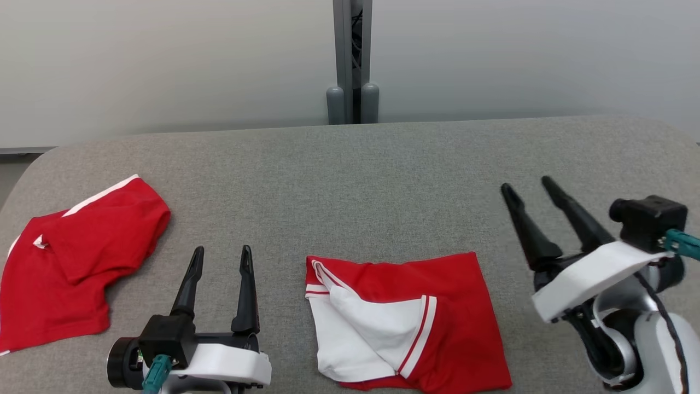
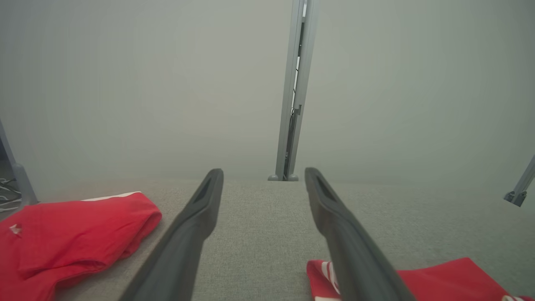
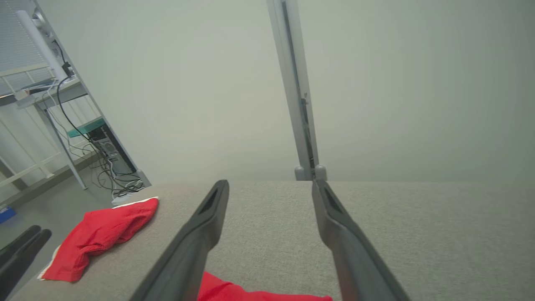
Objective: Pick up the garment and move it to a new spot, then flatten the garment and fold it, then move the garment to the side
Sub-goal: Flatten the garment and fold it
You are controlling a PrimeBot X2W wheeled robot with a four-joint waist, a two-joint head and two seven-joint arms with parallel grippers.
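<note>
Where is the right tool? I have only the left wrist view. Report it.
Observer: The right tool hangs open above the table, to the right of the red-and-white garment, holding nothing.
Operator: Describe that garment. I get just a corner.
Observer: It lies folded in a rough rectangle, red, with a white panel edged in red stripes turned up across its left half.
Operator: Tell me what stands past the table's left end.
Observer: A desk, with what looks like a computer tower underneath it.
</note>
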